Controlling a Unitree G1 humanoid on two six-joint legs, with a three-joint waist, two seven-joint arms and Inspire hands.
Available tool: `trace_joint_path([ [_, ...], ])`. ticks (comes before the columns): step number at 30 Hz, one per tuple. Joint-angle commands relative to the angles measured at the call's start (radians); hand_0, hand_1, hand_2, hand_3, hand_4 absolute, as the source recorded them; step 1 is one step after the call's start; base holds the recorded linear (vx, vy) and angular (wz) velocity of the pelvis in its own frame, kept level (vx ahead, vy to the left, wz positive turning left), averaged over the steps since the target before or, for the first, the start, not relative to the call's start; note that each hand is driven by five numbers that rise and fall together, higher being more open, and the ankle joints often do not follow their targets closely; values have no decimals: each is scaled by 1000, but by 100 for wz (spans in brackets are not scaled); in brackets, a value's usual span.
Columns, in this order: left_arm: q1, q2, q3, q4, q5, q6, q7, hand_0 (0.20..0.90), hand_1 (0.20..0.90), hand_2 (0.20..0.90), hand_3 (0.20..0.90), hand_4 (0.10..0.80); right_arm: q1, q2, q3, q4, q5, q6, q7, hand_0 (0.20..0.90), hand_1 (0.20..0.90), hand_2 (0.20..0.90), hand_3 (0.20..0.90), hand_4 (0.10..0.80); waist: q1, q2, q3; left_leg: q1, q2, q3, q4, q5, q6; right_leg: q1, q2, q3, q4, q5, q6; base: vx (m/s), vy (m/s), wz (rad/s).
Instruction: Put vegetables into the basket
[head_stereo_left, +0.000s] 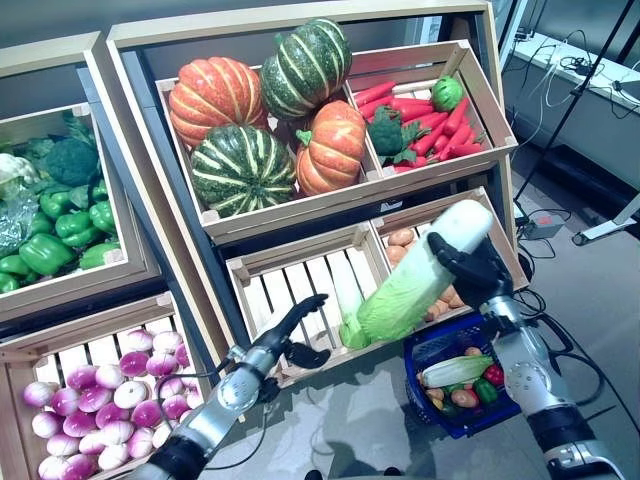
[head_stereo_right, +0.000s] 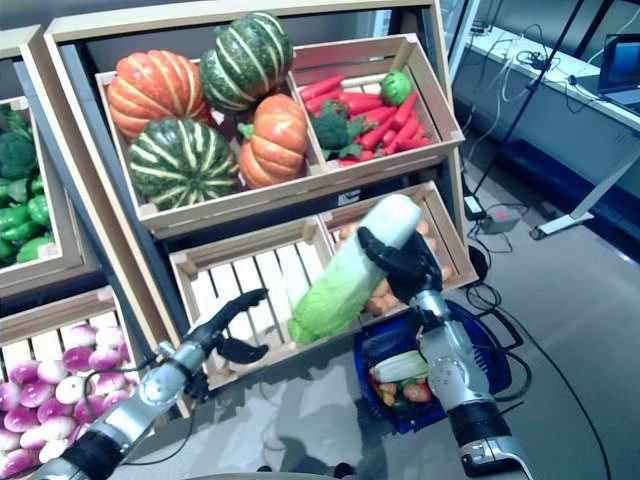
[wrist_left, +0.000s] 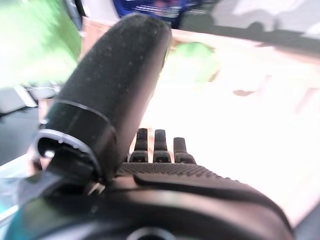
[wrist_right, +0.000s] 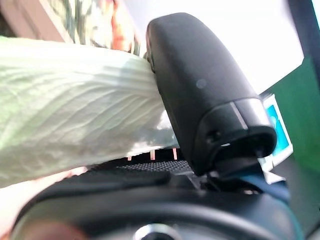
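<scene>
The right hand (head_stereo_left: 478, 268) grips one long napa cabbage (head_stereo_left: 420, 275), fingers and thumb curled round its pale upper part; in the right wrist view the thumb (wrist_right: 200, 85) presses against the ribbed leaf surface. The cabbage hangs in the air in front of the lower middle crates, above and just left of the blue basket (head_stereo_left: 425, 350); its long axis runs diagonally, the white end pointing up and to the right, the green leafy end down and to the left, close to the front rail of the slatted crate (head_stereo_left: 300, 280). That crate is one of two on the lower shelf; the other, behind the right hand, holds brown potatoes (head_stereo_left: 402, 240), too hidden to count.

The basket sits on the floor by the right forearm; inside it lie one smaller pale cabbage (head_stereo_left: 455, 371), one red piece and a few green and orange pieces too small to tell apart.

The left hand (head_stereo_left: 290, 335) hovers just before the slatted crate, fingers straight and spread, holding nothing.

Above, one crate holds four pumpkins (head_stereo_left: 262, 120): two orange, two striped green; the crate beside it holds a heap of red carrots (head_stereo_left: 435, 125), one broccoli head (head_stereo_left: 385, 130) and one round green vegetable (head_stereo_left: 447, 93). On the far left, a crate of green peppers (head_stereo_left: 60, 225) with broccoli; below it, many purple-white turnips (head_stereo_left: 95, 405).
</scene>
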Motion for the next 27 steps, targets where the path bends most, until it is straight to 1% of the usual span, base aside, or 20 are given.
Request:
trace_joint_path([
  [1, -66, 7, 75, 50, -60, -65, 57, 900, 900, 900, 900, 800, -37, -57, -109, -19, 4, -126, 18, 300, 300, 300, 300, 400, -18, -21, -76, -35, -14, -9, 8, -10, -9, -21, -27, 33, 5, 60, 13, 6, -35, -12],
  [4, -63, -6, 94, 80, -93, -70, 64, 900, 900, 900, 900, 800, -38, -70, -136, 19, -27, -148, -33, 300, 300, 300, 300, 400, -19, -20, -73, -34, -15, -9, 8, -12, -11, -21, -26, 34, 5, 59, 12, 5, -23, -9],
  [7, -68, -23, 118, 87, -132, -81, 95, 900, 900, 900, 900, 800, -38, -103, -166, 138, -51, -191, -104, 300, 300, 300, 300, 400, -16, -19, -71, -34, -15, -12, 7, -13, -13, -21, -25, 33, 6, 59, 10, 6, -27, -2],
  [8, -72, -26, 124, 85, -145, -85, 99, 900, 900, 900, 900, 800, -39, -109, -173, 169, -58, -195, -137, 300, 300, 300, 300, 400, -15, -19, -69, -34, -14, -13, 7, -13, -14, -21, -25, 31, 6, 59, 10, 16, -58, -2],
  [9, -79, -29, 133, 71, -168, -88, 104, 900, 900, 900, 900, 800, -41, -121, -192, 237, -52, -200, -152, 300, 300, 300, 300, 400, -11, -19, -66, -34, -15, -15, 8, -13, -14, -20, -25, 30, 7, 59, 9, 16, -54, 0],
  [10, -83, -29, 136, 65, -182, -86, 103, 900, 900, 900, 900, 800, -43, -125, -200, 264, -51, -203, -166, 300, 300, 300, 300, 400, -10, -19, -65, -34, -15, -17, 9, -13, -14, -19, -25, 29, 8, 59, 8, 21, -75, 0],
  [11, -96, -33, 143, 46, -217, -80, 101, 900, 900, 900, 900, 800, -55, -133, -221, 338, -62, -198, -203, 300, 300, 300, 300, 400, -4, -19, -61, -35, -15, -21, 10, -14, -14, -19, -25, 25, 9, 59, 7, 15, -58, 1],
  [13, -105, -36, 144, 28, -232, -74, 104, 900, 900, 900, 900, 800, -67, -140, -234, 393, -66, -196, -233, 300, 300, 300, 300, 400, 1, -18, -57, -35, -14, -23, 13, -14, -15, -18, -26, 22, 10, 59, 6, 23, -76, 2],
  [14, -119, -38, 142, 3, -268, -69, 97, 900, 900, 900, 900, 800, -93, -154, -253, 472, -70, -178, -275, 300, 300, 300, 300, 400, 9, -15, -47, -37, -10, -24, 23, -16, -18, -17, -28, 15, 14, 58, 3, 30, -102, 2],
  [17, -134, -45, 139, -27, -317, -61, 85, 900, 900, 900, 900, 800, -131, -165, -260, 524, -80, -162, -338, 300, 300, 300, 300, 400, 15, -12, -28, -57, -6, -20, 74, -30, -24, -25, -35, 7, 34, 52, -2, -6, -66, 0],
  [18, -140, -48, 135, -44, -330, -59, 87, 900, 900, 900, 900, 800, -150, -170, -259, 536, -80, -161, -365, 300, 300, 300, 300, 400, 18, -10, -14, -80, -6, -20, 111, -37, -27, -39, -40, 2, 58, 45, -6, -138, -64, 0],
  [19, -157, -56, 126, -68, -354, -65, 90, 900, 900, 900, 900, 800, -181, -173, -257, 550, -88, -175, -424, 300, 300, 300, 300, 400, 26, -4, 18, -129, -8, -28, 180, -46, -31, -72, -46, -13, 120, 28, -14, -175, -59, 0],
  [20, -165, -57, 125, -76, -364, -69, 87, 900, 900, 900, 900, 800, -193, -174, -254, 554, -90, -183, -444, 300, 300, 300, 300, 400, 27, -2, 34, -149, -9, -30, 209, -51, -31, -89, -48, -20, 150, 18, -17, -254, -66, 5],
  [22, -199, -61, 118, -100, -382, -83, 84, 900, 900, 900, 900, 800, -239, -184, -247, 550, -86, -207, -507, 300, 300, 300, 300, 400, 25, 6, 93, -220, -11, -33, 298, -74, -27, -153, -57, -41, 247, -16, -30, -268, -54, 14],
  [24, -226, -54, 104, -126, -399, -93, 81, 900, 900, 900, 900, 800, -286, -207, -251, 557, -83, -237, -561, 300, 300, 300, 300, 400, 24, 17, 160, -308, -14, -38, 407, -100, -24, -230, -75, -55, 357, -48, -42, -284, -74, 16],
  [27, -228, -44, 91, -151, -432, -97, 86, 900, 900, 900, 900, 800, -308, -222, -252, 546, -100, -257, -611, 300, 300, 300, 300, 400, 23, 27, 189, -366, -16, -35, 481, -124, -18, -283, -88, -69, 436, -75, -53, -134, -48, 15],
])
